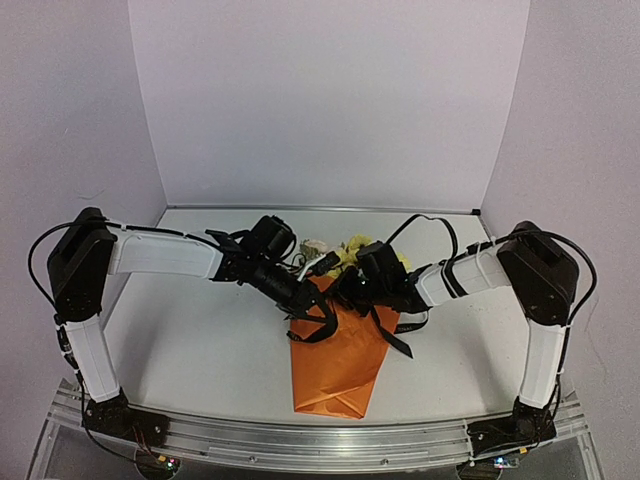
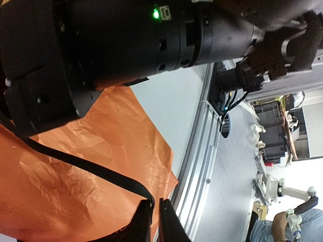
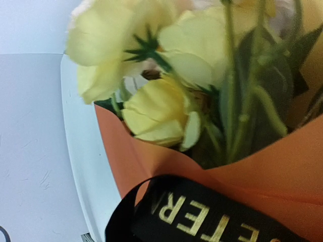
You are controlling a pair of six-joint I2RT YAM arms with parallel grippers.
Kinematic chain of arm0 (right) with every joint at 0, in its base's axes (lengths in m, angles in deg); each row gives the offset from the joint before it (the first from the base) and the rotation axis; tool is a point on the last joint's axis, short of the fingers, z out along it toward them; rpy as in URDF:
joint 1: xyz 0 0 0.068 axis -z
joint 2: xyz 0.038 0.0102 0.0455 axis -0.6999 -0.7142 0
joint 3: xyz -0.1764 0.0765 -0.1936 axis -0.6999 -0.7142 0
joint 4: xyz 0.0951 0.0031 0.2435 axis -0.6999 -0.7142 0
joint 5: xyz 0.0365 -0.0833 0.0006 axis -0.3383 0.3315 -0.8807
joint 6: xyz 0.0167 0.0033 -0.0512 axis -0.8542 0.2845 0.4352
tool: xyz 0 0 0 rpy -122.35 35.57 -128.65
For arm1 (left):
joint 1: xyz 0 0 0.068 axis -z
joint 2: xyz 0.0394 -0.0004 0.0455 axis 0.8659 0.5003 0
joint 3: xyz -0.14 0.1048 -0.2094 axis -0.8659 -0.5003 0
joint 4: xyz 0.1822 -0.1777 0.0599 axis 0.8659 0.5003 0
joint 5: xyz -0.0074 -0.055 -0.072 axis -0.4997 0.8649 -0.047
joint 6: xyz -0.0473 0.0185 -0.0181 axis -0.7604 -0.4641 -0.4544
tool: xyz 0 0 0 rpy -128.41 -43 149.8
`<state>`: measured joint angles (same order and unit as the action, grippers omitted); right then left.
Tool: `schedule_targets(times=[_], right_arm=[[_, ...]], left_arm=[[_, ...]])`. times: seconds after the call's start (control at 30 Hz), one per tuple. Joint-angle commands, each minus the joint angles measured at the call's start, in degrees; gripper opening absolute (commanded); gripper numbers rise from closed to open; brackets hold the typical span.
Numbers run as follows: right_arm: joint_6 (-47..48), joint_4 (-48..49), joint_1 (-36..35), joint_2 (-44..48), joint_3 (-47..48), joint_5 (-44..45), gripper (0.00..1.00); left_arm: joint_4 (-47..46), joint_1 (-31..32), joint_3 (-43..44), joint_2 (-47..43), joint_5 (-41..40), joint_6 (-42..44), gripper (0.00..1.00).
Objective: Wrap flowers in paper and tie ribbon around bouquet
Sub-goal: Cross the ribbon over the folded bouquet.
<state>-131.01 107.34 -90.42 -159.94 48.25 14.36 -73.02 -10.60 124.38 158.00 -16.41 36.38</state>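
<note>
Bouquet [image 1: 338, 362], one; ribbon [image 3: 202, 219], one.

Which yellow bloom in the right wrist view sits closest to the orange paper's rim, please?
The lower middle bloom, just above the paper rim; the other blooms stand higher.

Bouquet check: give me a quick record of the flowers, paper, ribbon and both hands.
flowers: pale yellow blooms poking out of the wrap's far end
paper: orange, wrapped around the stems
ribbon: black with gold letters, draped across the paper, loose ends trailing
left hand: opening at the ribbon
right hand: shut, beside the flowers; what it holds is hidden
</note>
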Motion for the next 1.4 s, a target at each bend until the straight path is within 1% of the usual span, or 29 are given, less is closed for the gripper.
schedule_targets(times=[0.0,0.03,0.1,0.17,0.2,0.33,0.43,0.57,0.67,0.73,0.8,0.83,0.93,1.0,1.13,1.37], right_arm=[[-1.27,4.35,0.03,1.89,0.18,0.30,0.00],[-1.29,4.39,0.05,1.83,0.03,0.21,0.00],[-1.15,4.34,0.18,2.04,-0.57,-0.10,0.00],[-0.69,4.29,0.13,2.20,-0.89,-0.78,0.00],[-0.56,4.30,0.13,2.22,-1.04,-0.87,0.00],[-0.48,4.38,0.21,1.95,-1.09,-1.30,0.00],[-0.71,4.57,0.21,1.47,-0.67,-1.94,0.00],[-1.03,4.87,0.21,1.06,-0.34,-2.58,0.00],[-0.95,4.96,0.21,1.02,-0.17,-2.98,0.00],[-0.88,5.00,0.24,1.00,-0.19,-3.22,0.00],[-0.92,5.12,0.21,0.88,-0.28,-3.44,0.00],[-1.08,5.30,0.21,0.77,-0.32,-3.49,0.00],[-1.21,5.62,0.25,0.67,-0.46,-3.56,0.00],[-1.21,5.70,0.21,0.73,-0.59,-3.52,0.00],[-1.34,5.85,0.23,0.43,-0.40,-3.71,0.00],[-1.78,6.13,0.25,-0.13,-0.26,-3.76,0.00]], left_arm=[[-4.47,-0.29,-1.18,-1.93,-2.23,-1.76,0.25],[-5.37,-0.26,-1.24,-2.41,-2.96,-2.31,0.35],[-6.65,-0.38,-1.84,-4.40,-5.40,-2.78,0.40],[-6.55,-0.59,-2.48,-6.94,-7.61,-2.20,0.50],[-5.76,-0.60,-2.51,-7.94,-8.66,-1.04,0.53],[-1.38,-0.93,-3.29,-12.17,-15.46,2.69,0.55],[1.37,-2.01,-5.73,-14.85,-24.42,4.83,0.55],[5.98,-5.79,-7.05,-12.36,-29.20,3.26,0.54],[5.30,-7.77,-8.95,-9.98,-25.83,-0.24,0.51],[2.70,-7.90,-11.15,-9.88,-24.00,-1.13,0.53],[0.34,-7.96,-13.18,-9.64,-24.30,-1.08,0.57],[-0.17,-8.14,-13.42,-9.06,-24.46,-0.81,0.57],[-0.13,-8.23,-11.91,-5.95,-23.29,0.63,0.53],[-0.47,-8.25,-11.32,-4.54,-21.73,1.74,0.53],[0.23,-8.17,-9.55,-1.93,-20.76,3.63,0.54],[0.57,-8.16,-6.20,0.96,-17.61,4.56,0.57]])
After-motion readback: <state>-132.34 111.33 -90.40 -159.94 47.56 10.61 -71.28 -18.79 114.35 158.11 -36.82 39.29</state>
